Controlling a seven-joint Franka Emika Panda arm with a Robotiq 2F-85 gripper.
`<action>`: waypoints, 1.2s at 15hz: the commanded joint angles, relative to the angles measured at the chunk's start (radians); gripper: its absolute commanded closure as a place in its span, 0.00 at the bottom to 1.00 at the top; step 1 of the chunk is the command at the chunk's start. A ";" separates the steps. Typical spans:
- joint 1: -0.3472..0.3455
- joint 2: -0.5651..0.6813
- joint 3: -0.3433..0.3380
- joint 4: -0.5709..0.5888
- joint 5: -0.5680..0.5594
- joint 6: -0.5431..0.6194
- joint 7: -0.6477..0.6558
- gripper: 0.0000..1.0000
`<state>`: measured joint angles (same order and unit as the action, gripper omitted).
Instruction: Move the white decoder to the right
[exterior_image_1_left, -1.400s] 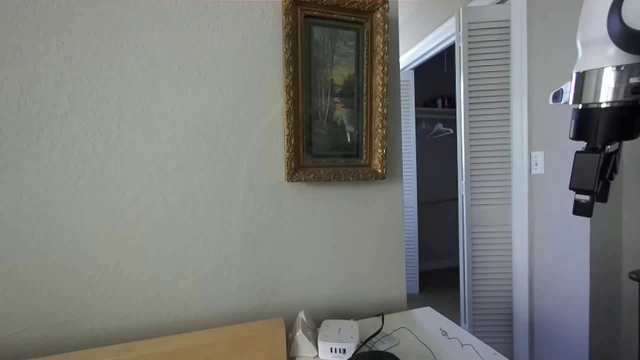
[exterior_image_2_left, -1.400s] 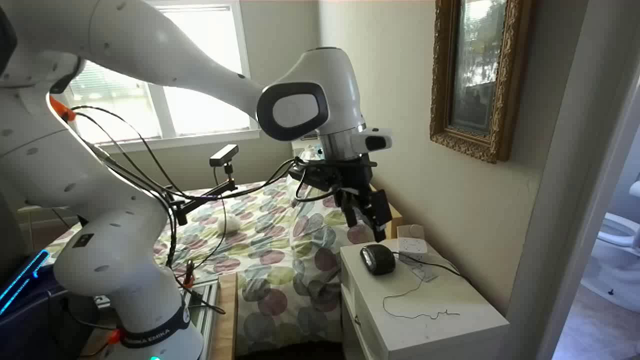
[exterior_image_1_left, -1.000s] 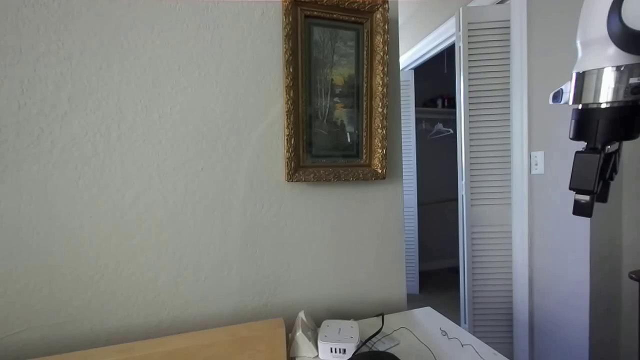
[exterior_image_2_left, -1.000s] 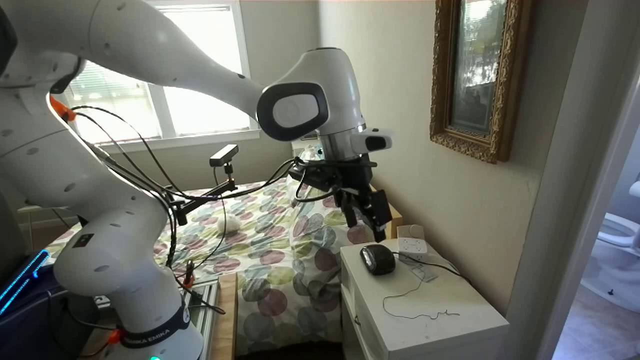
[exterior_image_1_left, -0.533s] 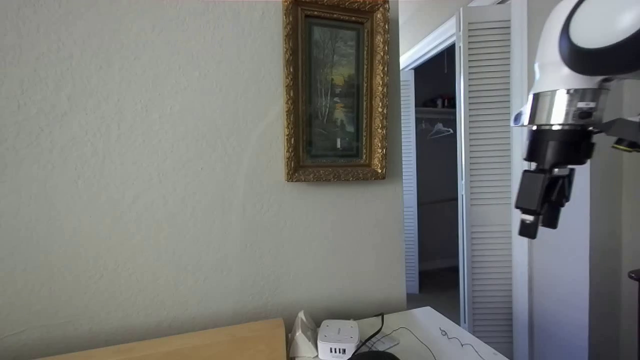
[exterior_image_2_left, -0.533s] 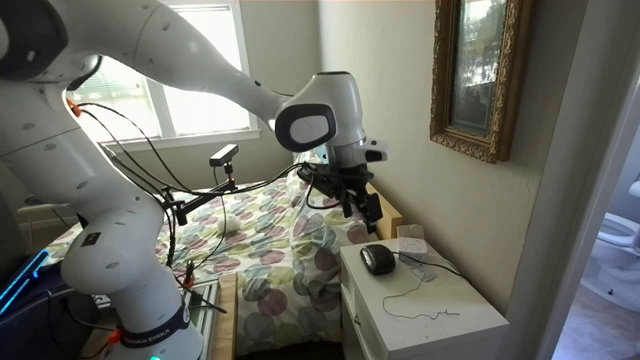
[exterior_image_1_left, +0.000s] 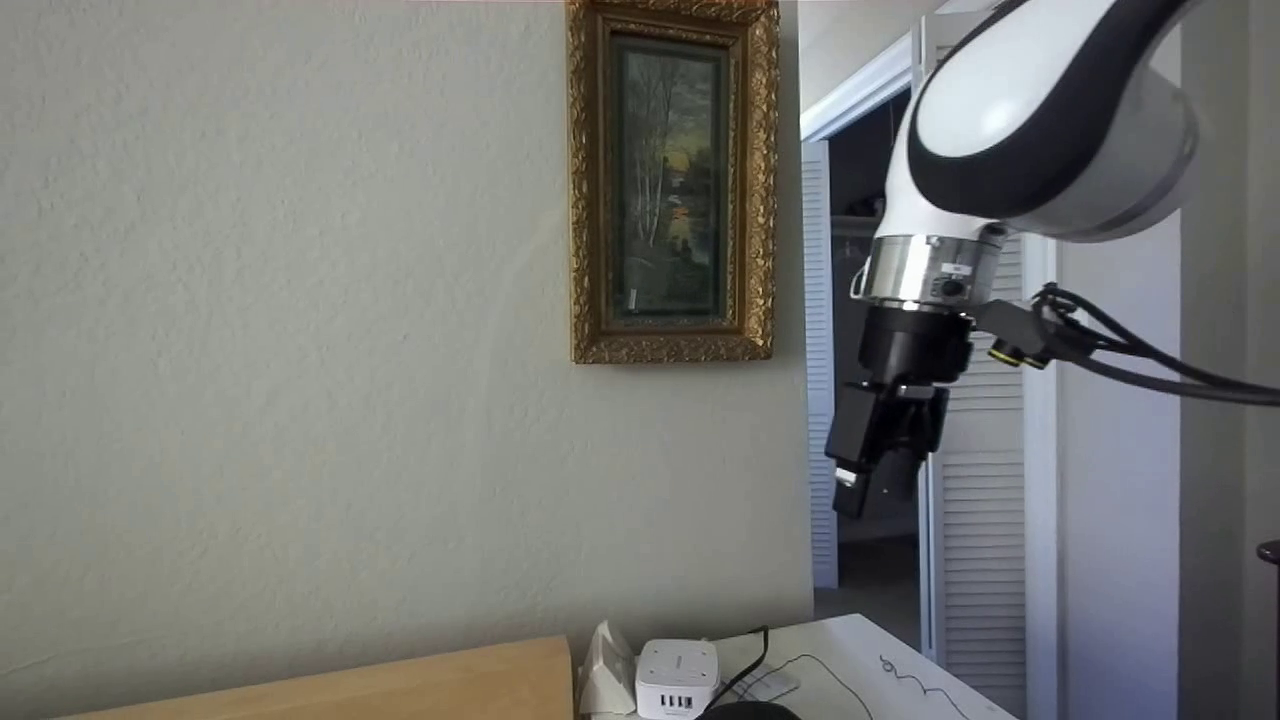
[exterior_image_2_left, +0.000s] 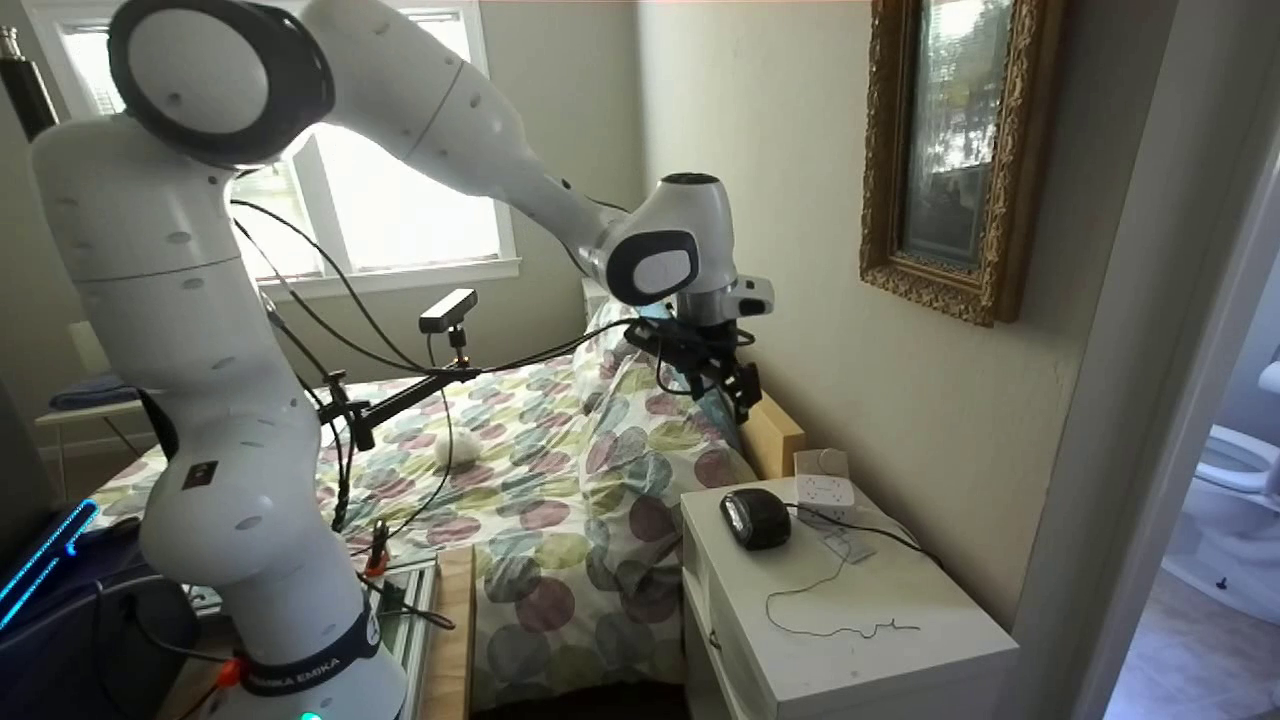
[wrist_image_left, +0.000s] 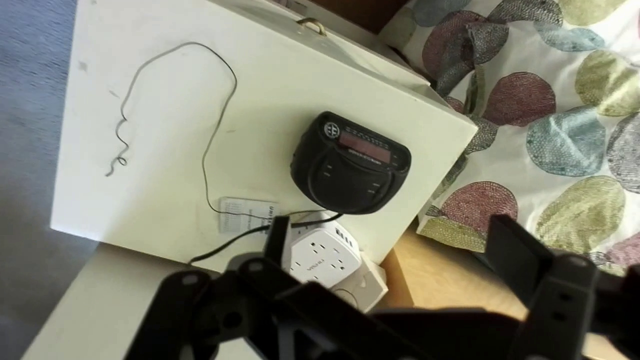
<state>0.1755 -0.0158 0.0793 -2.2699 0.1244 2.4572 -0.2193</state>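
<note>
The white decoder (exterior_image_1_left: 677, 680) is a small boxy device with rounded corners and port slots on its side. It stands on the white dresser against the wall, also in an exterior view (exterior_image_2_left: 825, 492). In the wrist view the decoder (wrist_image_left: 327, 255) shows beside and partly behind the left-hand finger, with outlet slots on its top. My gripper (wrist_image_left: 392, 225) is open, its fingers wide apart with nothing between them. In the exterior views the gripper (exterior_image_1_left: 875, 485) hangs in the air above the dresser's level, apart from the decoder; it also shows near the headboard (exterior_image_2_left: 745, 400).
A black alarm clock (wrist_image_left: 352, 165) with a black cable (exterior_image_2_left: 870, 530) sits beside the decoder. A pointed white piece (exterior_image_1_left: 607, 672) stands against the decoder's other side. A thin wire (exterior_image_2_left: 800, 630) lies on the dresser (exterior_image_2_left: 900, 660). The wooden headboard (exterior_image_1_left: 400, 690) and bed adjoin it.
The arm was still at first, then my gripper moved left and down in an exterior view, toward the headboard and wall. The decoder and clock have not moved.
</note>
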 joint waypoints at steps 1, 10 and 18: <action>-0.006 0.165 0.041 0.160 0.006 0.020 -0.048 0.00; 0.003 0.350 0.025 0.290 -0.151 0.135 0.249 0.00; 0.010 0.388 0.008 0.311 -0.175 0.176 0.280 0.00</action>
<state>0.1864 0.3509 0.0953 -1.9686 -0.0274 2.5952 0.0381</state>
